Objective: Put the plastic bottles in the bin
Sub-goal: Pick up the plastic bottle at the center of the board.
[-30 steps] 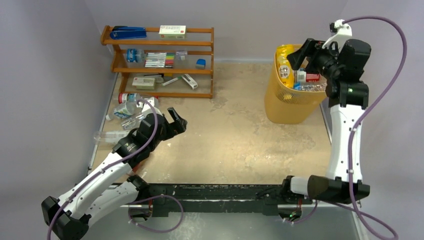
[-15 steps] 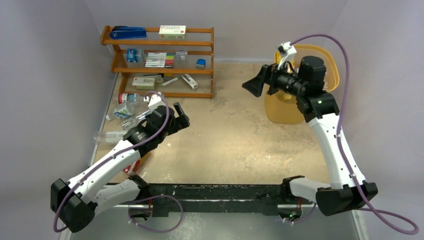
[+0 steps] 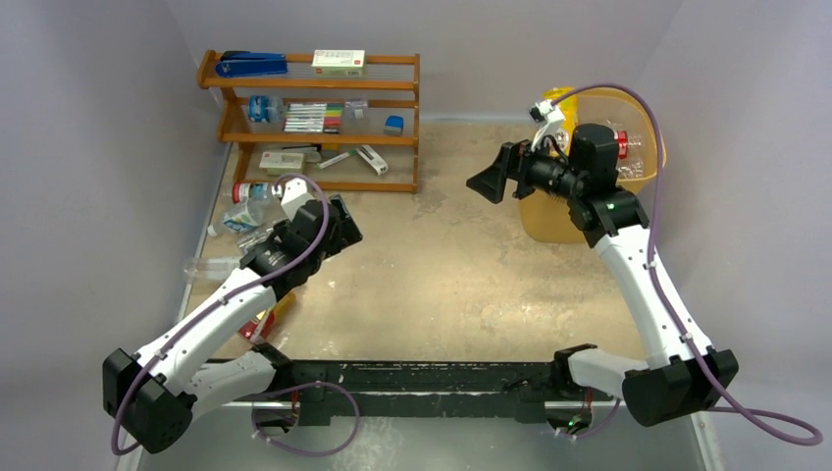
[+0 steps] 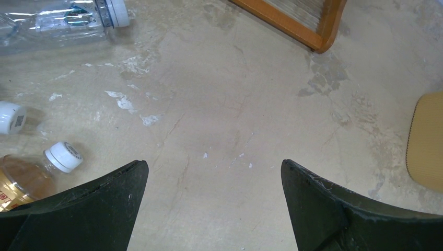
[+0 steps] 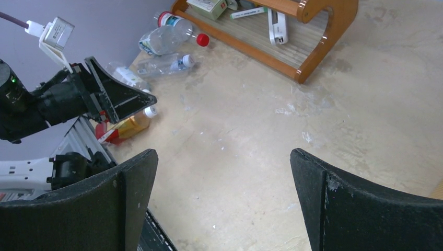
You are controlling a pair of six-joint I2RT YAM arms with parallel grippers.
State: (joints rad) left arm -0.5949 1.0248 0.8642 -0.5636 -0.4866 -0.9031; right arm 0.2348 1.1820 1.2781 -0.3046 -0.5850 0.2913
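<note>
Several plastic bottles lie at the table's left edge: a clear one with a red cap [image 3: 251, 191], another clear one [image 3: 212, 265] and an amber one with a red label [image 3: 263, 321]. My left gripper [image 3: 340, 220] is open and empty just right of them. In its wrist view [image 4: 212, 164] the amber bottle [image 4: 28, 178] lies beside the left finger and a clear bottle [image 4: 62, 21] lies farther off. My right gripper [image 3: 489, 183] is open and empty above the table, left of the yellow-orange bin [image 3: 549, 221]. The bin holds bottles [image 3: 622, 143]. The right wrist view [image 5: 223, 154] shows the bottle pile [image 5: 167, 37].
A brown wooden shelf rack [image 3: 309, 118] with markers and stationery stands at the back left, its corner near the bottles [image 4: 313, 31]. The purple wall runs along the left edge. The bin's lower side shows at the right of the left wrist view [image 4: 428, 141].
My right arm has swung out of the bin to the left, gripper open and empty. My left gripper has shifted slightly back toward the bottles.
</note>
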